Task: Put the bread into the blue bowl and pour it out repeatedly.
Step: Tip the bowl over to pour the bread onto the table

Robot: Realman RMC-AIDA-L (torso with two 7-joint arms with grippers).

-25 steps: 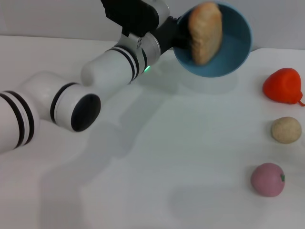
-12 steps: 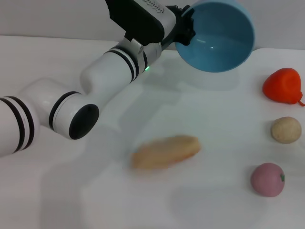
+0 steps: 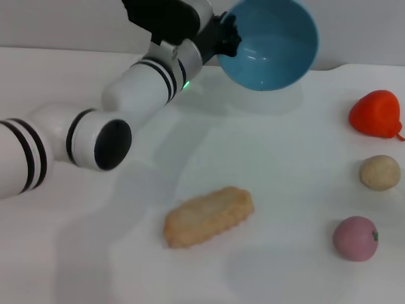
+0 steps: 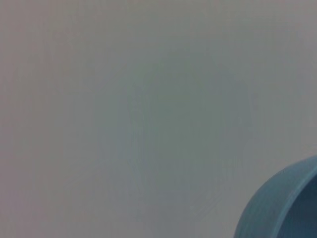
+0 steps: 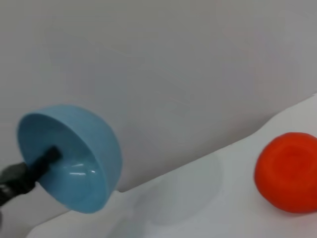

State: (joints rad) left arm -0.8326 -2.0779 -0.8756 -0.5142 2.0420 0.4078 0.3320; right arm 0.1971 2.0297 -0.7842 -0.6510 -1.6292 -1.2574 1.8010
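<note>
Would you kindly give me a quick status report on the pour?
Left tool shut on the blue bowl, held tipped and empty. Right tool not in view. Bread out, lying on the table. Nothing near it.

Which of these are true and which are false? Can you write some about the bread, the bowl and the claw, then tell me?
1. The bread is inside the blue bowl. False: it lies on the white table.
2. The left claw holds the bowl tipped up in the air. True.
3. The bowl is empty. True.
4. The pink toy fruit touches the bread. False: they lie apart.
5. The tan ball sits between the red fruit and the pink one. True.
</note>
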